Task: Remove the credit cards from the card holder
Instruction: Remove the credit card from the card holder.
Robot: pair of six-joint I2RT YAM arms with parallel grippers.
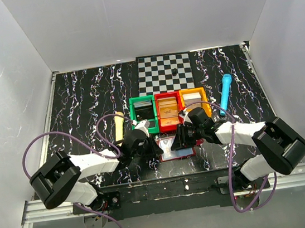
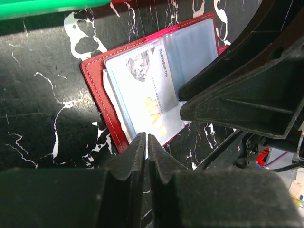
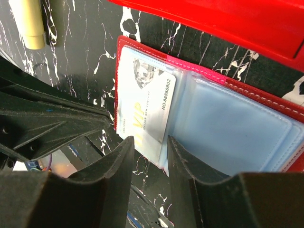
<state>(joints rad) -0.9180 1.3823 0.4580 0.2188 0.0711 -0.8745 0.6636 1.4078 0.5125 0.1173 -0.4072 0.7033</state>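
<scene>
Table (image 1: 82, 95): black marbled, w/ a checker mat (image 1: 164, 72) at the far ctr. Green bin (image 1: 133, 116), red bin (image 1: 172, 127) and orange bin (image 1: 208, 106) are set in a row just near of the mat. Their contents are flat cards. L gripper (image 2: 146, 142) is angled in from the left and R gripper (image 3: 148, 147) from the right, w/ the tips close together over one spot.

Holder (image 3: 228, 128) is laid open flat on the table, just near of the red bin, btwn the two grippers. Task is judged barely begun: no card is seen lying loose, and one card (image 3: 149, 107) is seen in the holder's left half, so removal is all left to do. Right half looks empty as far as shown.

Look: dark red cover w/ pale stitching, pale blue-grey lining, clear plastic sleeves w/ glare. Card is pale, marked "VIP" in gold plus a printed no. It is sat skewed, w/ its near corner at the holder's near edge.

L fingers (image 2: 135, 156) are pressed almost together at that near edge. Whether card or sleeve is pinched can't be told. R fingers (image 3: 118, 161) are held spread, w/ the card's near edge seen in the gap and nothing clamped.
</scene>
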